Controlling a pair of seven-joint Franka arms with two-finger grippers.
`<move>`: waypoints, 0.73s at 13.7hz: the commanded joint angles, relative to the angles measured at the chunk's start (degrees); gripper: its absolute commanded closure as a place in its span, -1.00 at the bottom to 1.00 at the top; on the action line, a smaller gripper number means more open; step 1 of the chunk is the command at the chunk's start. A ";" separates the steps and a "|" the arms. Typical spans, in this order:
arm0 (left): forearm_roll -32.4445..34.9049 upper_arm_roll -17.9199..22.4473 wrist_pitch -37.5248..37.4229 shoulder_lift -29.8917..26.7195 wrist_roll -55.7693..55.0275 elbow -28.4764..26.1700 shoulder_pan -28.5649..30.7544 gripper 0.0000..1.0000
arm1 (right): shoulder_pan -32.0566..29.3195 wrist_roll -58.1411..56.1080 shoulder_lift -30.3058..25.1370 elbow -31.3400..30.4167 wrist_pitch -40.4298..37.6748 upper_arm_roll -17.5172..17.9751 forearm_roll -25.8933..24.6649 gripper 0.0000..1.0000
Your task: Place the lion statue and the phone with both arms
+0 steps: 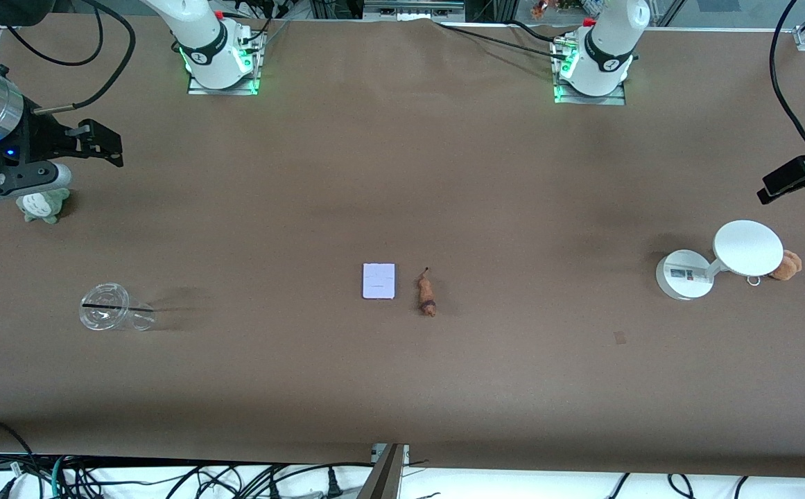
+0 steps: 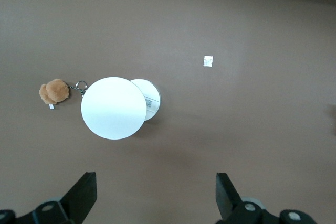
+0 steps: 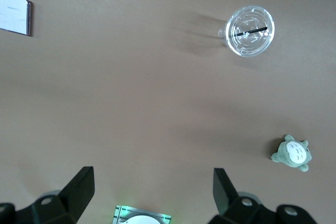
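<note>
Left end effector [image 2: 152,195] open, empty | right end effector [image 3: 149,192] open, empty | brown table [image 1: 402,173]: phone [image 1: 378,281] beside lion statue [image 1: 427,295]

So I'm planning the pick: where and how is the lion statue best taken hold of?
Probably across its narrow body near the middle, coming straight down. The lion statue lies flat and elongated on the table, beside the phone but apart from it, so an open end effector could straddle its width, clear of the thin tail.

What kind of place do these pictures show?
Probably a robotics lab: two arm bases are bolted to a brown-covered table, and cables run along its edges. The phone, lion statue and other small props lie spread out, seemingly for a test.
</note>
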 commanded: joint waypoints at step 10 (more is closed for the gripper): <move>-1.44 -0.26 -1.25 0.76 1.82 1.33 -0.36 -1.00 | 0.02 0.36 -0.24 -0.01 -0.14 0.08 1.00 -1.00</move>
